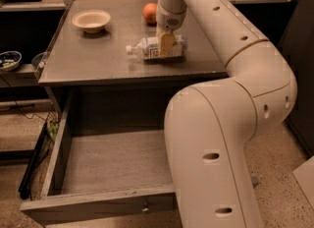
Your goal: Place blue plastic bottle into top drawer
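While claw point(166, 45) hangs at midbody, blue plastic bottle point(147, 49) lies crosswise, cap left.

I count one small clear bluish plastic bottle with a white cap point(146, 49), lying on its side on the one grey tabletop point(88, 60). My one gripper point(166, 46) sits right at that bottle, over its middle. One round orange fruit point(149, 13) and one shallow cream bowl point(91, 20) share that top. Below it, one wide grey wooden drawer point(98, 207) stands pulled out, with one small round metal knob point(145, 206) on its front panel. At the view's left edge I count one small dark dish point(9, 60) with pale contents.
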Controlling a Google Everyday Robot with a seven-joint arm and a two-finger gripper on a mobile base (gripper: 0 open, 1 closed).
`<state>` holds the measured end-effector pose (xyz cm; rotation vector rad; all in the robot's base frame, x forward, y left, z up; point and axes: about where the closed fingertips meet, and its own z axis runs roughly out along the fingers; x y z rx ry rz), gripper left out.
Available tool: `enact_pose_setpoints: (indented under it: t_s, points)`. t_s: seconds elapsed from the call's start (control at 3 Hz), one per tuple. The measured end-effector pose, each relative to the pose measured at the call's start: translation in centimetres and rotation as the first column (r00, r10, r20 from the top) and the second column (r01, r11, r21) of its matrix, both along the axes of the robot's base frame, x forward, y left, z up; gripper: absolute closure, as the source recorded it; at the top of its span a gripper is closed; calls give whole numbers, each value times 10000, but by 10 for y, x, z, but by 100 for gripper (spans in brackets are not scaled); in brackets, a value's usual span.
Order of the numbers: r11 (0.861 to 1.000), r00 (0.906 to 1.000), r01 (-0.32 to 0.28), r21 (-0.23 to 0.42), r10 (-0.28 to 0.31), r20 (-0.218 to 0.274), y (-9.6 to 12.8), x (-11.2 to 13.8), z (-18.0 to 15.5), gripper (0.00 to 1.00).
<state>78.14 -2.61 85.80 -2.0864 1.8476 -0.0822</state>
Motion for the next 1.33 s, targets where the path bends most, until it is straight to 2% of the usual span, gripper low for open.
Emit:
enact_pose_setpoints:
  t_s: [0.67,1.0,1.33]
  points:
    - [9979,9963,631,-136,-622,585,-20,-13,50,100]
    - [9975,9943,708,-28,-703,799,-24,-30,75,100]
    - [9977,9950,517,432,-551,832,-12,-97,93,100]
